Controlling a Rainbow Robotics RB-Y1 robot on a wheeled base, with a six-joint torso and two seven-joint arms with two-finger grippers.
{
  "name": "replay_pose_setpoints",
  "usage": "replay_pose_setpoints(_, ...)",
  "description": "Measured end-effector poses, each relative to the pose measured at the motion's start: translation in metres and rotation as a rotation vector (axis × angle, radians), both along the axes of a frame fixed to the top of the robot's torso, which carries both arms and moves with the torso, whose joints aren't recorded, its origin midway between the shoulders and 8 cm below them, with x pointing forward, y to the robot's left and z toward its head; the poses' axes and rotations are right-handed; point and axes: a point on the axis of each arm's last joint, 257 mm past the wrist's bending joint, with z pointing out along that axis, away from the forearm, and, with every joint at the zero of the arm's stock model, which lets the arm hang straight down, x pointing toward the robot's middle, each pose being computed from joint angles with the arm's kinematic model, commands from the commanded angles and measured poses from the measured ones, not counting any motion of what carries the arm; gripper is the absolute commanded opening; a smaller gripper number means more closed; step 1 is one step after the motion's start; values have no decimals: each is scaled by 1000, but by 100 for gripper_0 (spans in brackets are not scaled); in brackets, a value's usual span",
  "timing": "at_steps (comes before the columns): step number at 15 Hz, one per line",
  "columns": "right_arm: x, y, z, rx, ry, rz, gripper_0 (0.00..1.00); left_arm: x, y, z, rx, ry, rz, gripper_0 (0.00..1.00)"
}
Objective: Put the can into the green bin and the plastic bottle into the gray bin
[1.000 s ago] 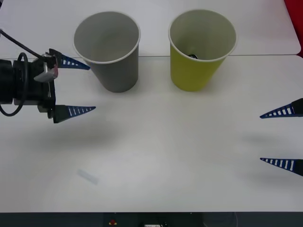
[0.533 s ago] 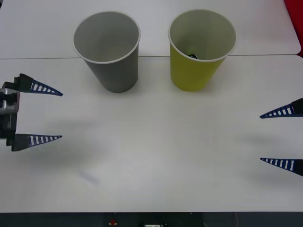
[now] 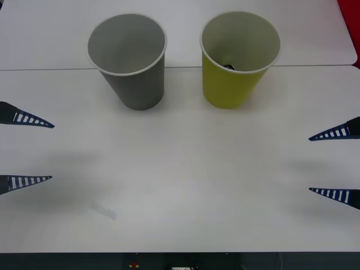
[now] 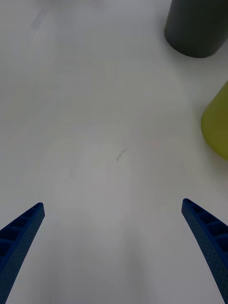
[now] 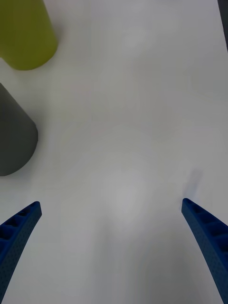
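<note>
The gray bin (image 3: 128, 62) stands upright at the back left, its pale inside looking bare. Beside it to the right stands the green bin (image 3: 239, 59); a small dark bit of the can (image 3: 228, 67) shows low inside it, the rest hidden by the wall. The plastic bottle is out of view. My left gripper (image 3: 52, 152) hovers open at the table's left edge, well clear of the gray bin. My right gripper (image 3: 309, 164) is open at the right edge. The right wrist view has the gray bin (image 4: 197, 28) and green bin (image 4: 216, 126) beyond my open gripper (image 4: 112, 203).
A seam (image 3: 56, 69) between two white tabletops runs behind the bins. A faint smudge (image 3: 104, 211) marks the table near the front left. The front edge (image 3: 180, 253) is dark. In the left wrist view both bins (image 5: 26, 35) (image 5: 14, 137) stand off to one side.
My left gripper has drawn back from beside the gray bin to the left edge and nearer the front, staying open. The right gripper and both bins have not moved.
</note>
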Motion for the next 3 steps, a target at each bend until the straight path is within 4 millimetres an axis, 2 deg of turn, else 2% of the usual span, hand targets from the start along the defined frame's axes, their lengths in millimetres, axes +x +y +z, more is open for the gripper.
replay_pose_setpoints(3, 0, 0, 0, 0, 0, 0, 100, 0, 2, -1, -3, 5, 13, 100)
